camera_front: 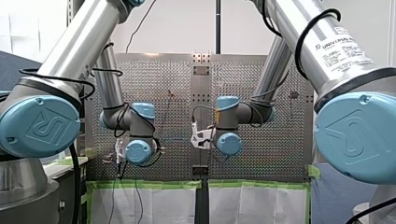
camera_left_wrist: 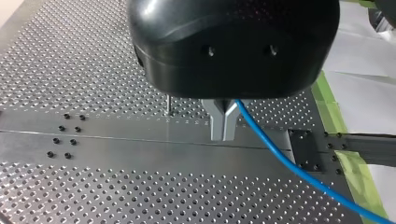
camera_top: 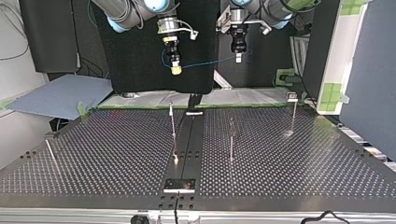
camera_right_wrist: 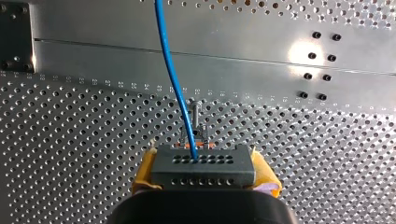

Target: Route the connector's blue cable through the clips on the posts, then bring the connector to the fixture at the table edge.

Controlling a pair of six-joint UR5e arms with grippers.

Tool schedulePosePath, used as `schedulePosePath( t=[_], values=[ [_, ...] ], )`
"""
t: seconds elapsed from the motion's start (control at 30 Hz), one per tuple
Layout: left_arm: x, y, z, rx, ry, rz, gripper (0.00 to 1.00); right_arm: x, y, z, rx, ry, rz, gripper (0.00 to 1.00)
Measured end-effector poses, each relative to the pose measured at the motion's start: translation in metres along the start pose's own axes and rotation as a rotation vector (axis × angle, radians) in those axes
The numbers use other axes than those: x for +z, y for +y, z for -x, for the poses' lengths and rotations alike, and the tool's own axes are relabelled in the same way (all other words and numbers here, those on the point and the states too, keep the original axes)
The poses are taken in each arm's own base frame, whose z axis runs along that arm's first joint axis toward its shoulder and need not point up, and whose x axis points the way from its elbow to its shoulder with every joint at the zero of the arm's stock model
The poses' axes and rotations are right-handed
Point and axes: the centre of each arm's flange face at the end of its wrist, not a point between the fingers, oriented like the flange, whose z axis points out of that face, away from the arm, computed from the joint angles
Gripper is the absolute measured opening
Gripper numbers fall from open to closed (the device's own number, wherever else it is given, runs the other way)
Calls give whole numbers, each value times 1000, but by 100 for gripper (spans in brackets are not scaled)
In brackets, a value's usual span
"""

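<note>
Top view, near edge: there is a dark joining plate on the centre strip of the table (camera_top: pixel 280 186), and you have nothing on it.
Mid-table: the thin posts (camera_top: pixel 173 122) stand upright and well apart. Their clips are too small to make out, and no cable touches any of them.
Far side, raised: the blue cable (camera_top: pixel 210 62) is strung in the air between your two grippers, clear above every post.
Right gripper (camera_top: pixel 175 69): its yellow pads are clamped on the connector (camera_right_wrist: pixel 203 165). The cable leaves the connector's face, with no loop beside it.
Left gripper (camera_left_wrist: pixel 224 126): its metal fingers are pinched together on the cable, which trails out beside them.
Stage: I judge routing has not begun.
Risk, slip: smooth metal fingers may let the cable slide if you pull it taut.
Risk, snag: the sagging cable could hook a post as you descend.
Risk, posts: they are slender, so a gripper brushing one could bend it or miss its clip.
Risk, strain: too much tension could tug the cable at the connector.
</note>
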Motion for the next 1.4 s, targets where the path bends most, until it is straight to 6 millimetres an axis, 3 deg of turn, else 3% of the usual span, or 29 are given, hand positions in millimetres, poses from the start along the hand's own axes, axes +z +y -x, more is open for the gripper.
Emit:
schedulePosePath(
  t=[0.37,0.9,1.2,1.4],
  values=[
    [0,0,0,1,1,0,0,5,4,5,-16,-15,20,12],
    [0,0,0,1,1,0,0,36,5,53,-72,-158,116,12],
    [5,-2,0,14,2,-3,0,27,4,87,-109,-276,102,12],
    [21,-12,20,-9,-31,-3,0,40,-7,67,-76,-247,87,12]
  ],
)
